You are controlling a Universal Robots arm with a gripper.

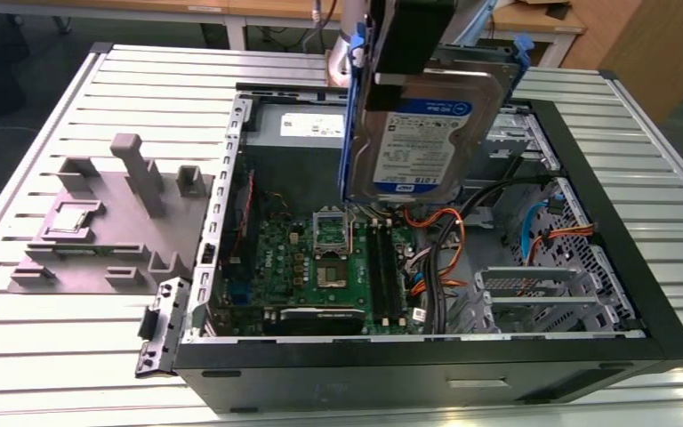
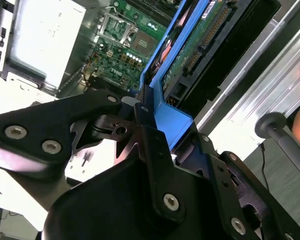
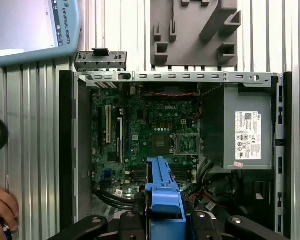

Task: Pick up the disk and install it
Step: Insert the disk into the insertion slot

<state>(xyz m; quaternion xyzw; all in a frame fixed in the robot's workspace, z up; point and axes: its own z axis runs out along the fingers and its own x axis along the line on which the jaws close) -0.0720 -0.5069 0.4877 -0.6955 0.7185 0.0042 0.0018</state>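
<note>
While the pincer [image 2: 142, 112] pinches its blue rail [image 3: 164, 195], disk [image 1: 425, 133] hangs upright, silver-grey, white-and-blue label showing.

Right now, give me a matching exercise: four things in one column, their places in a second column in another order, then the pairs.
1 disk
2 power supply box
3 grey fixture
4 motherboard

A green, flat on the case floor
B on the slatted table, at the exterior view's left of the case
C held in the air above the open case
D inside the case at one corner, white label

Pairs: 1-C, 2-D, 3-B, 4-A
</note>
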